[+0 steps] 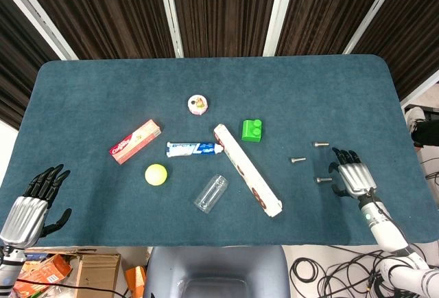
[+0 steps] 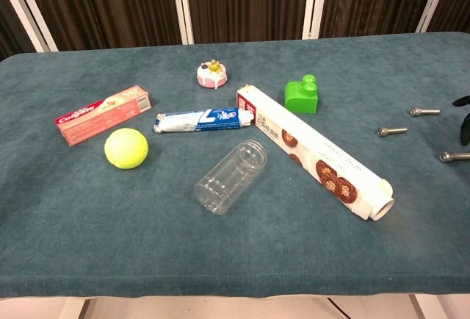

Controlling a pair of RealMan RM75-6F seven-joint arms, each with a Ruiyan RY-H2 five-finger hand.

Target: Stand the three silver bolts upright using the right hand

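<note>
Three silver bolts lie flat on the teal table point(image 1: 103, 99), at the right. The far bolt point(image 1: 320, 144) point(image 2: 424, 112), the middle bolt point(image 1: 297, 160) point(image 2: 391, 131) and the near bolt point(image 1: 323, 180) point(image 2: 454, 156) are all on their sides. My right hand point(image 1: 351, 173) is open, palm down, fingers spread, just right of the near bolt and not touching it; only dark fingertips point(image 2: 464, 124) show at the edge of the chest view. My left hand point(image 1: 34, 198) is open at the table's front left corner, holding nothing.
A long white box with brown print point(image 1: 247, 169), a green block point(image 1: 252, 130), a toothpaste tube point(image 1: 195, 149), a clear jar on its side point(image 1: 210, 193), a yellow ball point(image 1: 156, 174), a pink box point(image 1: 135, 141) and a small round cake toy point(image 1: 198, 104) lie in the middle.
</note>
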